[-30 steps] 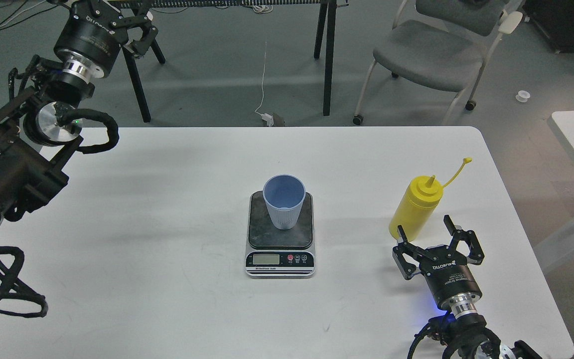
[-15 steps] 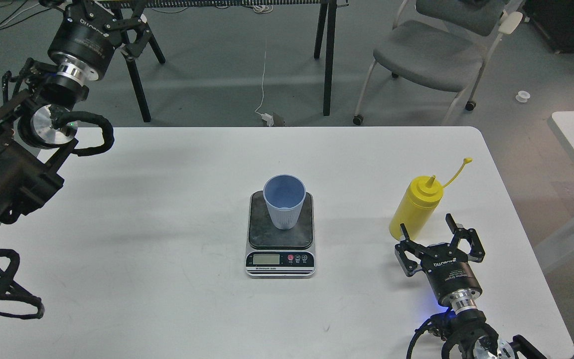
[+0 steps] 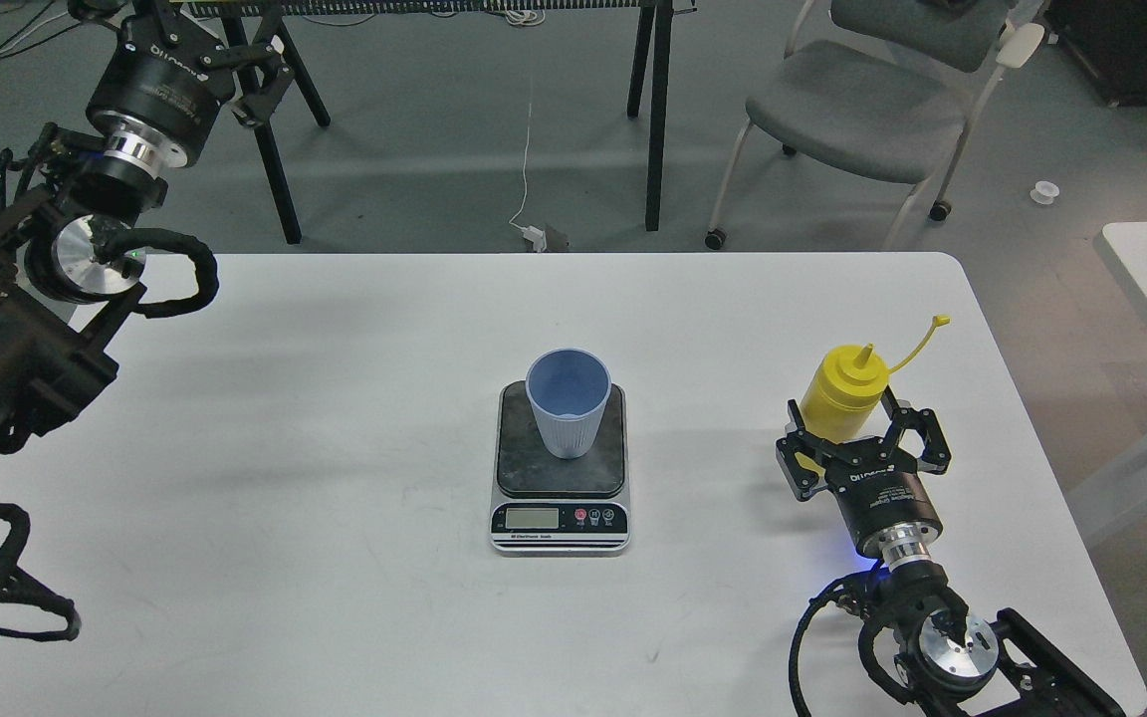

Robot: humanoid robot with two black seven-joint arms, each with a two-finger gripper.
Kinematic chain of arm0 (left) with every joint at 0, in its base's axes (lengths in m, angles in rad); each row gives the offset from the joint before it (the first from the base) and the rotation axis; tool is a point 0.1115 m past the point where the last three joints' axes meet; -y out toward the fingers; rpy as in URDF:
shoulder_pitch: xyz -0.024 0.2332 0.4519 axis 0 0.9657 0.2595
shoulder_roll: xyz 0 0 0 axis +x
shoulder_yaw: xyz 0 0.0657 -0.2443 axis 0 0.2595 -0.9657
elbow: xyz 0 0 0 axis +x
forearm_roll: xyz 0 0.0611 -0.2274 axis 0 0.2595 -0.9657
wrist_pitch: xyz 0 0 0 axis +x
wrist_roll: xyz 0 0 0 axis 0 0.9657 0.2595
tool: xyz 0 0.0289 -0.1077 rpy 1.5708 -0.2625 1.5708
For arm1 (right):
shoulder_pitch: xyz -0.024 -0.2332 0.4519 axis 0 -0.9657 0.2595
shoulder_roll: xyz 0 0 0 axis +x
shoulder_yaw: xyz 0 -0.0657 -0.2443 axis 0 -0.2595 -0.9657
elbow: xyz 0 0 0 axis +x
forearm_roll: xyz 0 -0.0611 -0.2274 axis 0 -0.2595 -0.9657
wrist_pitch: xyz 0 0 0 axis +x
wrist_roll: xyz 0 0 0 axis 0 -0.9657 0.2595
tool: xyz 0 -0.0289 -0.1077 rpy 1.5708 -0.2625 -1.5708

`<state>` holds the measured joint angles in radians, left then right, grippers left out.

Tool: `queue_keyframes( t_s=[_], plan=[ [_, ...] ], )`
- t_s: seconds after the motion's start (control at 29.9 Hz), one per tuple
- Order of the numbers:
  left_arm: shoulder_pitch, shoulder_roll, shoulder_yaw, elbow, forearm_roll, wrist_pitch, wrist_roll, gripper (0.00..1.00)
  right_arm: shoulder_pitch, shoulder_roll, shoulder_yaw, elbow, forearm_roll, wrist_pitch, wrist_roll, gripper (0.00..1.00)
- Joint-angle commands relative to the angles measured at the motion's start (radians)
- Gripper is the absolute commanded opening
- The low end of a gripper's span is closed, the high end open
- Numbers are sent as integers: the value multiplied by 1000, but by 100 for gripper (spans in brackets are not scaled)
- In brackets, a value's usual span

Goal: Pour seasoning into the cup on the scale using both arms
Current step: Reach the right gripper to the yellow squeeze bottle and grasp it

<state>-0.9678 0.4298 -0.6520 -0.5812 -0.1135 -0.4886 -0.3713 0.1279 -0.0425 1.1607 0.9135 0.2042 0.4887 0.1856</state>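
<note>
Two black arms reach over a white table (image 3: 335,597). Nearest, at the lower right, the right arm rises from the table's front edge, a blue light glowing at its wrist. Its right gripper (image 3: 850,422) stands spread wide, one finger on each side of the lower body of the yellow bottle (image 3: 840,390); whether the fingers press on the plastic I cannot tell. The bottle stands upright on the table, well to the right of the scale (image 3: 561,456), its pointed nozzle up and its thin cap strap (image 3: 917,344) arching away to the right.

Near the middle of the table sits the scale, its silver front with the display and round buttons facing the near edge. On its dark plate stands the light blue cup (image 3: 568,400), upright, its mouth open, placed toward the far half of the plate.

At the left the left arm comes in thick and dark over the table's left side and climbs past the far edge. Its left gripper (image 3: 240,70) hangs high in the upper left, over the floor beyond the table, well apart from the cup and scale; its fingers look parted and hold nothing.

Farther back stand black table legs (image 3: 655,110), a white cable (image 3: 527,149) on the grey floor, and a grey chair (image 3: 862,105).
</note>
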Motion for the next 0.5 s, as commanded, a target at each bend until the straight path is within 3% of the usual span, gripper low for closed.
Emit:
queue_keyframes(
  t_s=[0.0, 0.17, 0.23, 0.3, 0.33, 0.47],
  plan=[
    [3, 4, 0, 0, 0, 0, 0, 99, 50, 12, -12, -62, 0, 0, 3, 97],
    [3, 4, 2, 0, 0, 2, 0, 99, 73, 27, -24, -82, -20, 0, 67, 86],
    [3, 3, 2, 0, 0, 2, 0, 99, 75, 27, -26, -81, -49, 0, 93, 73],
    [1, 3, 0, 0, 0, 2, 0, 99, 75, 27, -27, -82, -63, 0, 120, 53],
    [1, 3, 0, 0, 0, 2, 0, 99, 75, 27, -26, -84, -68, 0, 124, 49],
    [0, 3, 0, 0, 0, 2, -1, 99, 78, 26, -26, -84, -68, 0, 124, 48]
  ],
)
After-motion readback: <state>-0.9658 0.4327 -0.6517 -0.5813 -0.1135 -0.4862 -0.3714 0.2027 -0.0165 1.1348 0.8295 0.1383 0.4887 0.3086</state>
